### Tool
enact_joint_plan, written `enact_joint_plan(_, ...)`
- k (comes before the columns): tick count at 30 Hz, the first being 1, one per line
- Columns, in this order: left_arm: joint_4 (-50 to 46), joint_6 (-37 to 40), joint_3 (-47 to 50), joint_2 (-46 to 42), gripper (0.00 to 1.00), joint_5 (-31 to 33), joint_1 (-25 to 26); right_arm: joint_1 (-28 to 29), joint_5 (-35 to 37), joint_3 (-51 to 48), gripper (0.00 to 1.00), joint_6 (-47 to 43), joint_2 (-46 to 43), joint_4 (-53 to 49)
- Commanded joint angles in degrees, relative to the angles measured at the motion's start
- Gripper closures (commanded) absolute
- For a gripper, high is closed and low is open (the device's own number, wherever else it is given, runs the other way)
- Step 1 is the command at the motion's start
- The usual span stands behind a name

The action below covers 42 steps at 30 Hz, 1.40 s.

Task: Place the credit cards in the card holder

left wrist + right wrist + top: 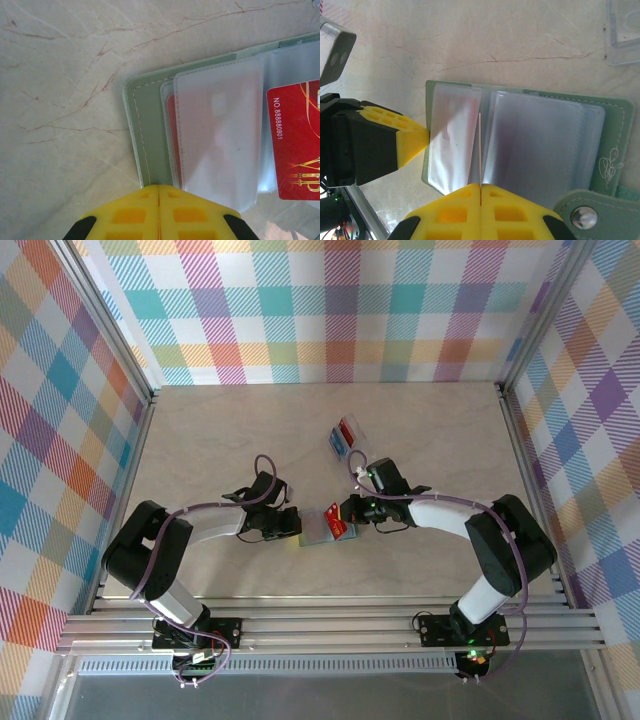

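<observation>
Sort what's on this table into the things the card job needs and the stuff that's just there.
Job:
- card holder, lying open
- red card, pinched in the right gripper
- red and blue cards in the clear tray

Just there:
- clear tray itself
- table

Left claw (159,187) closed, right claw (480,186) closed, arms angled inward

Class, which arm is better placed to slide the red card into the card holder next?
Right. The right end effector pinches the red card between the sleeves of the open card holder; the left end effector grips its edge.
</observation>
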State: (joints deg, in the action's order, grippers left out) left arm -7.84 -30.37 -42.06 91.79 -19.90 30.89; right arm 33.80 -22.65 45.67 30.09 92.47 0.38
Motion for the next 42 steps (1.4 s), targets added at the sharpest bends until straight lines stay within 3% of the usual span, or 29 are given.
enact_joint_plan(1,-2.7,0.8,-0.2,1.0,0.92,2.5,0.4,0.3,-2.3,-0.9,1.0,1.1,2.0,2.2)
enact_joint_plan(26,-2.8,1.0,-0.2,0.7,0.92,2.7,0.4,-0.3,-10.3,-0.5,1.0,3.2,6.3,9.1)
enact_joint_plan(42,-3.1,0.9,-0.4,1.7,0.92,3.0,0.5,-0.6,-4.7,2.2,1.0,4.4,10.3,8.1)
